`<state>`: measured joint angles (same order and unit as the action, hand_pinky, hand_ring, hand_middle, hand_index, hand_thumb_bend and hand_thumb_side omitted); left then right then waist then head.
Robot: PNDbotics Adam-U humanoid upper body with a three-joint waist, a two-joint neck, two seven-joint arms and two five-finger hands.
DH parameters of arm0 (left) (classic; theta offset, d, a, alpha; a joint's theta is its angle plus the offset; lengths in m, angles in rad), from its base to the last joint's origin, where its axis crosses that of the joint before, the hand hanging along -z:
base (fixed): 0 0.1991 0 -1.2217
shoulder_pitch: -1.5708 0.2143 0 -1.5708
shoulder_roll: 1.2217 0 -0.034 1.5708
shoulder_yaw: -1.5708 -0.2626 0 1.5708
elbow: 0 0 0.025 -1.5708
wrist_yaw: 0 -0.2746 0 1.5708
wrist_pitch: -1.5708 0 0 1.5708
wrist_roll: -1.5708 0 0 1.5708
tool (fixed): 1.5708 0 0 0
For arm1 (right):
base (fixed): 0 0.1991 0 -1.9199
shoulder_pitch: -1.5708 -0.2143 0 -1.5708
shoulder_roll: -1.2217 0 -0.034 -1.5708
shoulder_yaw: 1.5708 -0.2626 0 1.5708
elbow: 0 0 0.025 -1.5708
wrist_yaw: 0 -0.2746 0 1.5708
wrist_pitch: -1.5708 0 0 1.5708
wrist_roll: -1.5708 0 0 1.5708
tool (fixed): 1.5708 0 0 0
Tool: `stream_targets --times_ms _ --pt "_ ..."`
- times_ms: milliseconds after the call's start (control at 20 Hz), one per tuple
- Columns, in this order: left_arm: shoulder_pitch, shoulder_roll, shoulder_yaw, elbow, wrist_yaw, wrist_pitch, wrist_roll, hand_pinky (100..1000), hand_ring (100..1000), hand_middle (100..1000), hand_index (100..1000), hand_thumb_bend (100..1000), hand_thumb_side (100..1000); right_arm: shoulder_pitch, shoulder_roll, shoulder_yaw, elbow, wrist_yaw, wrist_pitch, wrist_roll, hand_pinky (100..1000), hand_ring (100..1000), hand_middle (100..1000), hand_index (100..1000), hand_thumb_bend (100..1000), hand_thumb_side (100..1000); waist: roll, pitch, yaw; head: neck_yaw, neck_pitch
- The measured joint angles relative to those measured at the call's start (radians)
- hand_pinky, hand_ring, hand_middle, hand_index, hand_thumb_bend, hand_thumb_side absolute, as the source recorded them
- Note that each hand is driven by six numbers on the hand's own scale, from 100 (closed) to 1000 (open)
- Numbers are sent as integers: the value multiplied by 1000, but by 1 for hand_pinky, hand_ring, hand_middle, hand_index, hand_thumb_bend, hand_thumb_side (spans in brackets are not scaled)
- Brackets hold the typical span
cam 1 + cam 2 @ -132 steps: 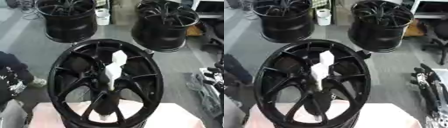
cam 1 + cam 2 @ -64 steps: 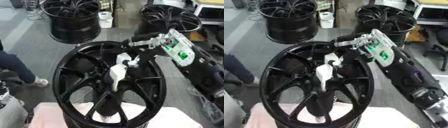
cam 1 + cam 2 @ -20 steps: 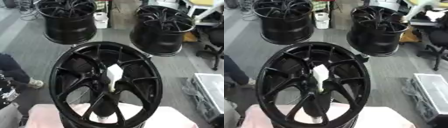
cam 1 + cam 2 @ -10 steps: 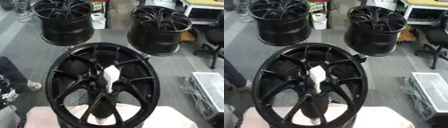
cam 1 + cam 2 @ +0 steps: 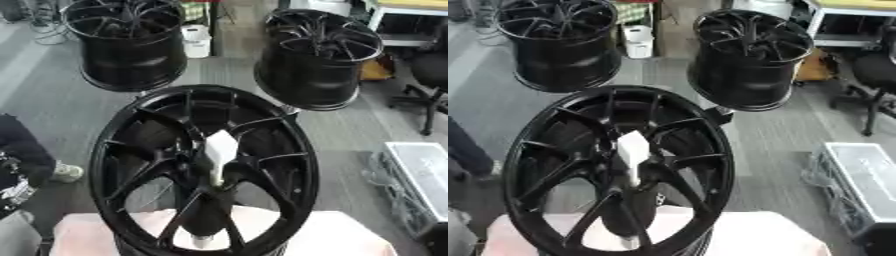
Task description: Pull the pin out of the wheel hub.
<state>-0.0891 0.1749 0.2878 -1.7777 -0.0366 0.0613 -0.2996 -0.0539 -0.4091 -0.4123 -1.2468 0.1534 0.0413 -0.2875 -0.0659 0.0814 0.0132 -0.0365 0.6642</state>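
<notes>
1. The black wheel hub (image 5: 203, 172) filled the centre and lower half of the frame, lying flat with its spoked face turned upward.
2. Its lower rim rested on a pale pinkish table (image 5: 346, 240) that ran across the bottom of the frame.
3. Two more black wheels stood raised above the grey floor beyond: one in the upper left (image 5: 129, 42), one in the upper right (image 5: 319, 55), well apart from each other (both lay with their open faces upward).
4. A clear plastic crate (image 5: 420, 175) sat on the floor at the right edge, and part of an office chair (image 5: 877, 75) showed above it in the upper right.
5. A white bucket-like container (image 5: 196, 41) stood on the floor between the two far wheels.
6. The white pin (image 5: 219, 157) sat at the middle of the wheel hub where the spokes met, its broader pale top above a narrower stem running down into the hub, so it was still in place.
7. Only part of the left robot hand appeared, at the left edge of the left eye view, so whether the hands were released or clenched could not be told.
</notes>
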Motion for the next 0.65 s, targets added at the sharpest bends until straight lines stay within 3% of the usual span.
stream_targets --times_ms 50,300,650 --pt "0 0 0 0 0 0 0 468 534 690 741 794 413 0 11 -1 -45 11 2 -1 745 877 902 987 100 658 1 0 0 0 0" --pt "0 -2 1 -1 0 1 1 470 534 691 741 793 413 -3 86 10 -275 28 4 15 725 860 895 989 100 664 8 0 -3 0 0" --pt "-2 -9 1 -1 2 1 1 476 536 692 741 791 414 -1 185 88 -502 -16 -15 62 711 836 879 980 100 683 14 1 -9 6 0"
